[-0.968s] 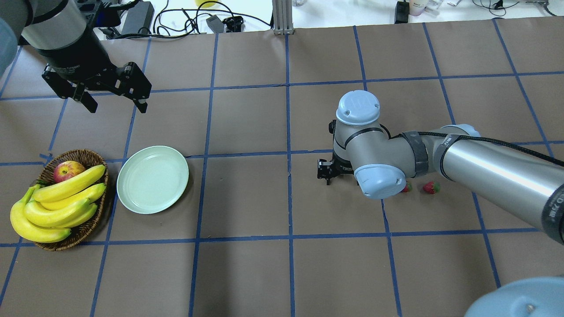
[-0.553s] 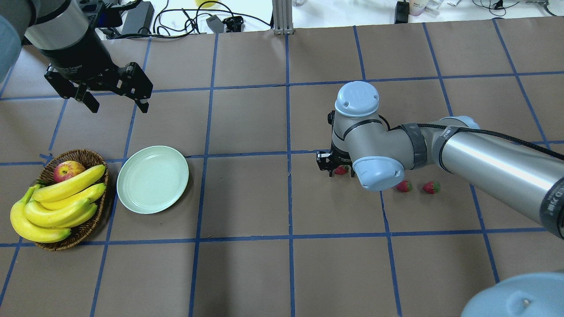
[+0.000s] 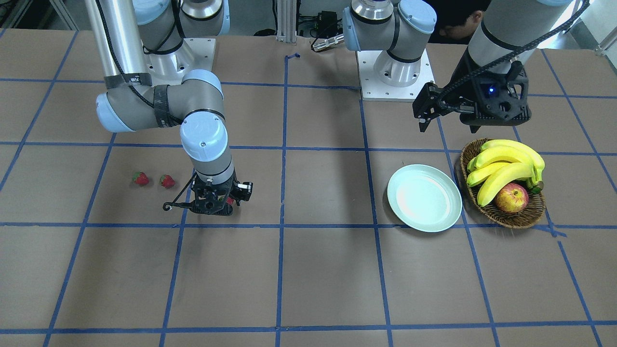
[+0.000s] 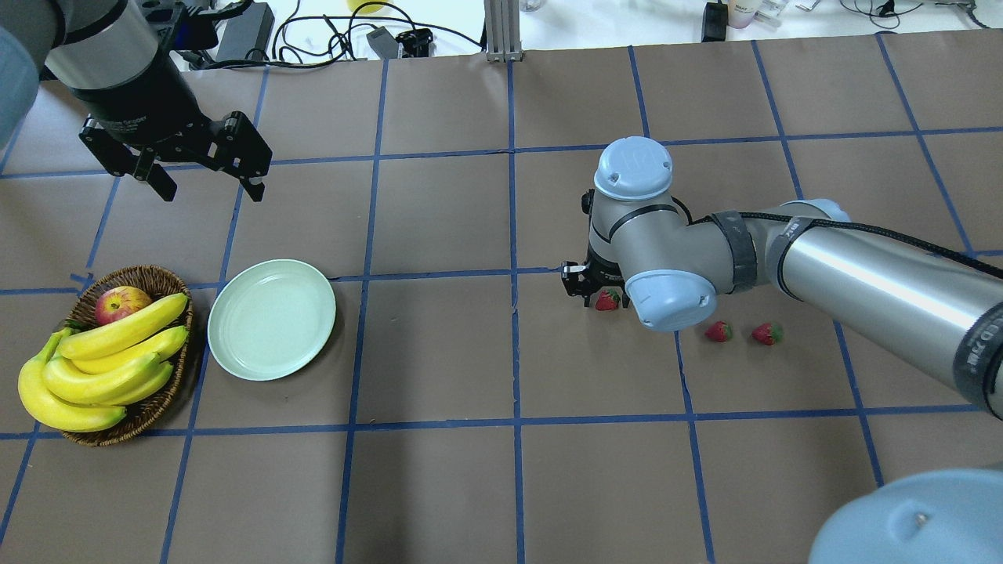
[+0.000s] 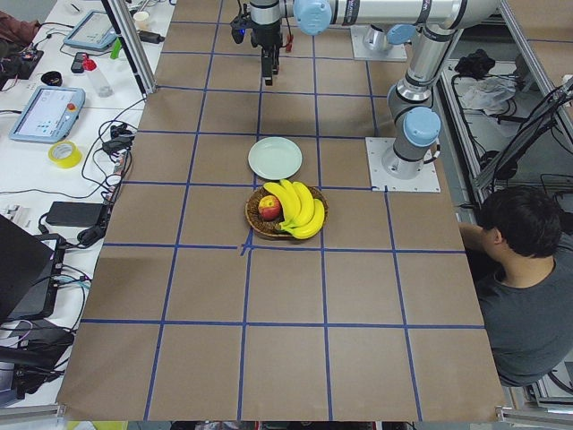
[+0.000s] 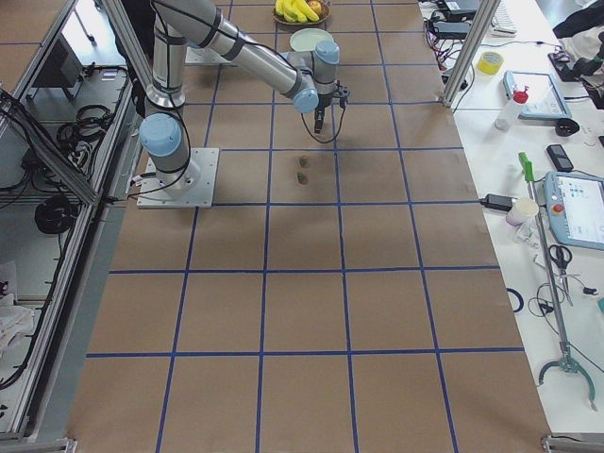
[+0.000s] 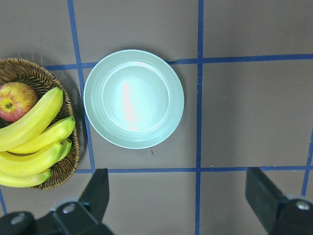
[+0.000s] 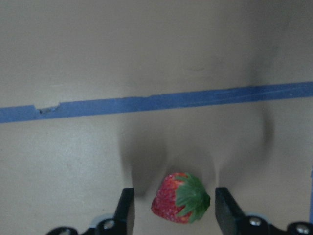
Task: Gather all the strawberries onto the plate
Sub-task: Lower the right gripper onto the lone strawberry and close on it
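You have the right gripper (image 8: 171, 210) low, fingers parted either side of a strawberry (image 8: 180, 198) without pinching it, a second strawberry (image 4: 718, 331) and a third strawberry (image 4: 767, 334) lying close by, the plate (image 4: 271, 319) well apart beside the basket (image 4: 149, 274), and the left gripper (image 4: 210, 190) hovering near it, splayed wide.

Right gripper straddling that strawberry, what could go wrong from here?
The strawberry sits off-centre in the open right gripper, closer to one finger, so closing may push or roll it rather than pinch it. Only the tips flank it, so the hold could be shallow and slip on the long carry to the plate.
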Motion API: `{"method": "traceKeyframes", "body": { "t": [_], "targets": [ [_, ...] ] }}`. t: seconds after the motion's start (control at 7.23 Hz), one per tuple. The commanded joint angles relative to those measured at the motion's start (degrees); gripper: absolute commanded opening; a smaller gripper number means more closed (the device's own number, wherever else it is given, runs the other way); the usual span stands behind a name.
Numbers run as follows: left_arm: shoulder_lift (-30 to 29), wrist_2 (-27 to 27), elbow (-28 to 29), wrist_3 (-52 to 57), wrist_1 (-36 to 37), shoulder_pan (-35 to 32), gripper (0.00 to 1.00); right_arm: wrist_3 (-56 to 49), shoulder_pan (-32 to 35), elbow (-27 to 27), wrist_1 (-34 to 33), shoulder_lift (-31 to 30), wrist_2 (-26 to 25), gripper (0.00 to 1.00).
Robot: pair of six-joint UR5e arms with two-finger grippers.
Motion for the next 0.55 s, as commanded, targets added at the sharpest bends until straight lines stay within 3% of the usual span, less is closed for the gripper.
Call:
{"method": "traceKeyframes", "body": {
  "t": [0.0,0.28,0.41],
  "targets": [
    [-0.04,-0.03,0.03,0.0,0.07,0.04,1.0,0.08,-0.01,-0.71,0.0,0.17,-0.01,0.49],
    [0.05,0.06,0.03,0.0,0.07,0.04,1.0,0.08,-0.01,-0.71,0.0,0.08,-0.01,0.19],
    [0.05,-0.03,0.03,0.0,0.07,0.04,1.0,0.16,-0.01,-0.71,0.0,0.08,-0.01,0.15]
  ]
}}
